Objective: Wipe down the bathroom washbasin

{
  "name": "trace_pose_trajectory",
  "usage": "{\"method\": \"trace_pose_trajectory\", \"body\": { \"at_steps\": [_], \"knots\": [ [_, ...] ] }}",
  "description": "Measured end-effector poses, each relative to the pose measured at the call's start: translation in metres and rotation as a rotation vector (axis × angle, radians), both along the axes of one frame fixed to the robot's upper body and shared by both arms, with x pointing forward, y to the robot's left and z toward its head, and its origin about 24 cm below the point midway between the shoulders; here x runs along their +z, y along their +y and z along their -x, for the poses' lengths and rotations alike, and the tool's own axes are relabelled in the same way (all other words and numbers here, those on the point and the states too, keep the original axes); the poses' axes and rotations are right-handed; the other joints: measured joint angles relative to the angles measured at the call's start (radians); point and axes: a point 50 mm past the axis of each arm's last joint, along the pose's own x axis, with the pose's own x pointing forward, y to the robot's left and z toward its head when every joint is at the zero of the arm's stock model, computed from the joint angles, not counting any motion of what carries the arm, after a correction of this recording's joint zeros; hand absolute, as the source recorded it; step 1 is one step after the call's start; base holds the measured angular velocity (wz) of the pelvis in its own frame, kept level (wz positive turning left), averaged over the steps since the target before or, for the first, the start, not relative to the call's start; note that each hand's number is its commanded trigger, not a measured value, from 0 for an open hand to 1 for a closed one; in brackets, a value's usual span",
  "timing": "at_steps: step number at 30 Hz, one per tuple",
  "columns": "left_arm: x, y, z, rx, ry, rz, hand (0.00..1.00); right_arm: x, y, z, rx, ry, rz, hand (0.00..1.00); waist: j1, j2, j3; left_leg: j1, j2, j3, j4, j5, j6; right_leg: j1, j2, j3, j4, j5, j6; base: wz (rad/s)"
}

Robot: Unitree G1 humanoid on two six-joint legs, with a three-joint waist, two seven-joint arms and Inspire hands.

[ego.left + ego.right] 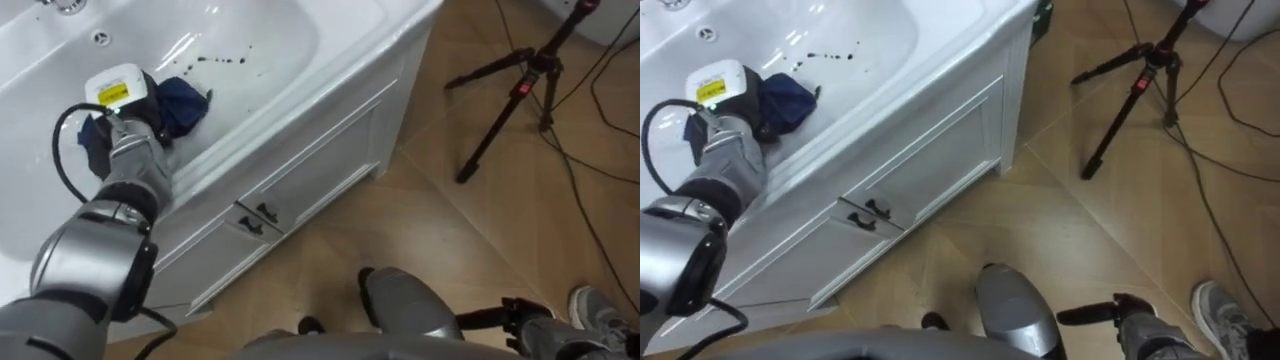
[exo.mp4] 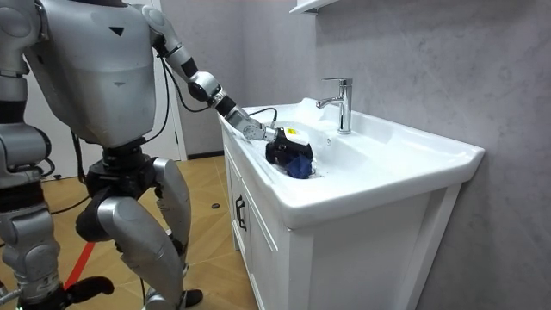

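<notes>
In the left eye view, the left hand [image 1: 120,98] is lying at the upper left inside the white basin [image 1: 285,30], pressing against a dark blue cloth [image 1: 185,100]; its fingers are hiding from this view, so I cannot tell their grip. Dark spots [image 1: 220,60] are sitting just above the cloth. The right hand [image 1: 516,318] is showing at the bottom right, its fingers open

In the room view, the robot is standing at the cabinet [image 2: 258,232], reaching into the basin

In the right eye view, a tripod [image 1: 1140,85] is standing at the upper right
</notes>
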Motion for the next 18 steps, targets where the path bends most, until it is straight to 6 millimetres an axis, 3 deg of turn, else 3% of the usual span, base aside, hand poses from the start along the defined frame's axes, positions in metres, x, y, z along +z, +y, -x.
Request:
{"method": "trace_pose_trajectory", "body": {
  "at_steps": [3, 4, 5, 10, 18],
  "knots": [
    [0.001, -0.009, -0.004, -0.022, 0.017, -0.04, 1.0, 0.0, -0.001, 0.0, -0.002, 0.003, -0.004, 0.0, -0.015, 0.013, 0.0022, 0.0, 0.001, 0.0, -0.01, 0.001, -0.002, 0.0, -0.001, -0.004, -0.005, -0.001, -0.001, 0.05],
    [0.001, -0.013, -0.005, -0.027, 0.022, -0.044, 1.0, 0.001, -0.001, -0.002, 0.0, -0.001, -0.004, 0.0, -0.017, 0.024, -0.0011, 0.001, 0.001, 0.0, -0.011, 0.001, -0.001, 0.002, -0.001, -0.004, -0.008, -0.002, -0.001, 0.05],
    [-0.001, -0.018, -0.005, -0.03, 0.029, -0.034, 1.0, 0.001, -0.001, -0.005, -0.007, -0.009, -0.005, 0.0, -0.027, 0.024, 0.0061, 0.001, 0.002, -0.004, -0.011, 0.001, -0.001, 0.009, -0.002, -0.009, -0.019, -0.001, -0.001, 0.07],
    [0.001, -0.029, -0.01, 0.003, 0.019, 0.067, 1.0, 0.004, -0.001, -0.015, -0.013, -0.032, -0.007, 0.0, -0.031, 0.039, 0.0053, 0.008, 0.001, 0.004, -0.016, 0.003, 0.001, 0.016, -0.003, -0.004, -0.031, -0.003, 0.005, 0.01],
    [0.003, -0.033, -0.014, 0.103, -0.055, 0.305, 1.0, 0.004, -0.003, -0.015, 0.002, -0.05, 0.018, 0.0, -0.031, 0.039, 0.0058, 0.017, -0.009, 0.004, -0.03, 0.012, 0.008, 0.014, -0.015, -0.012, -0.033, -0.007, 0.009, 0.03]
  ]
}}
